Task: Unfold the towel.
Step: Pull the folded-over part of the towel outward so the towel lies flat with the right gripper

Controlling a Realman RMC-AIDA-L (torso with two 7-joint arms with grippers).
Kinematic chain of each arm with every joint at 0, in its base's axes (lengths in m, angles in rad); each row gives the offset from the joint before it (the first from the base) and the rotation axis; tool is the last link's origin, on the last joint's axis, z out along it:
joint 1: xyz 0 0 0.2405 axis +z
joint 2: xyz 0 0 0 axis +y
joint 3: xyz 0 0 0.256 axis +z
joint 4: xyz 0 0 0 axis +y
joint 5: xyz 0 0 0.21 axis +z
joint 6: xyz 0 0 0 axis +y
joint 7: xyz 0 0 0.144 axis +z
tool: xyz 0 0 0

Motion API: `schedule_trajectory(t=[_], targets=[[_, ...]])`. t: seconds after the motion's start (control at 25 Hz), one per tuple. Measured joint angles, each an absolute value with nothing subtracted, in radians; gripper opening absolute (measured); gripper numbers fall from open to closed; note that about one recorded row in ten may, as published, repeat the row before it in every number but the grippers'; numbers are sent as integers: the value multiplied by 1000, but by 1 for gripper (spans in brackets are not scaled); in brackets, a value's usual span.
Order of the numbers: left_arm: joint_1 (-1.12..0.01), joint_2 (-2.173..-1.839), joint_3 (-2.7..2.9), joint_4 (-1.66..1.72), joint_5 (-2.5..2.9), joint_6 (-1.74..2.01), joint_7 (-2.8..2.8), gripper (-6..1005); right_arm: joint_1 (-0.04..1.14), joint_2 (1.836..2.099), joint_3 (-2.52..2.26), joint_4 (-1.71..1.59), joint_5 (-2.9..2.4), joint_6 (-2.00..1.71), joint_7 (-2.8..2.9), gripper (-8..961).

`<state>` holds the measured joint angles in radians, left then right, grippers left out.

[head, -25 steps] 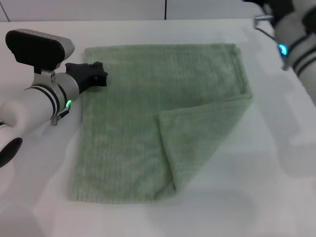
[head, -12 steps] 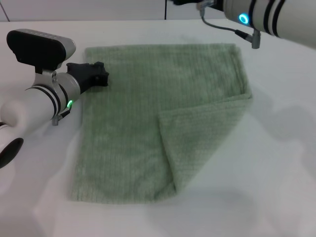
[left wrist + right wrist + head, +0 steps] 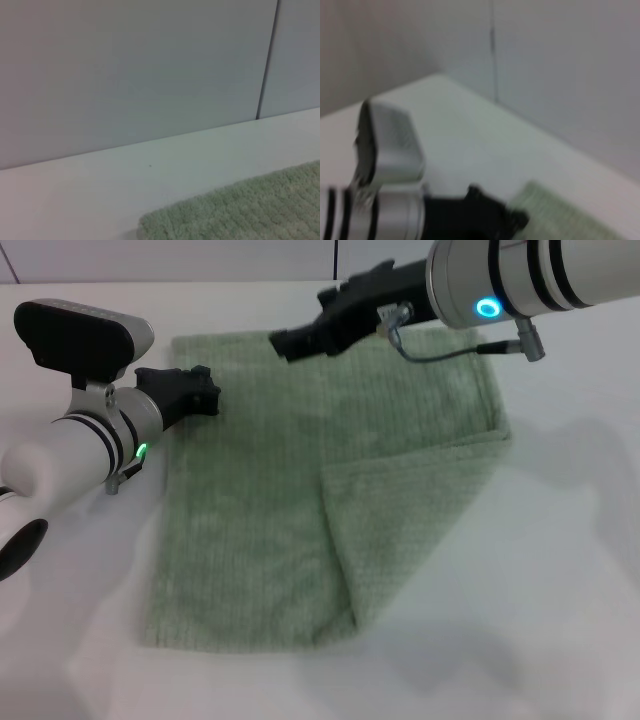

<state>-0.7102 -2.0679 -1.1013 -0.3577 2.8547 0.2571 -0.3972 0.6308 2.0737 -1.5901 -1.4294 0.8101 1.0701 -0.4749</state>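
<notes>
Right now my right hand hovers above the towel's twelve o'clock edge; its opening I cannot tell. My left hand rests at ten o'clock, grip unclear, probably anchoring. One corner lies folded over on the table.

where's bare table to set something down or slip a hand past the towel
Bare patches of the white table: the wide strip to the right of the pale sage-green terry towel, and the band along its near edge. It is crowded at the towel's far-left corner, where the left end effector sits, and over its far edge, where the right end effector reaches in.
</notes>
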Motion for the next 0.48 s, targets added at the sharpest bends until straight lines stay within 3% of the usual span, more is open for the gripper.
schedule_trajectory(t=[0.48], targets=[[-709,-2069,-1101,-353,2855,260,-397,-1,785,2074,-1541,-1144,815,1203,-601,778]])
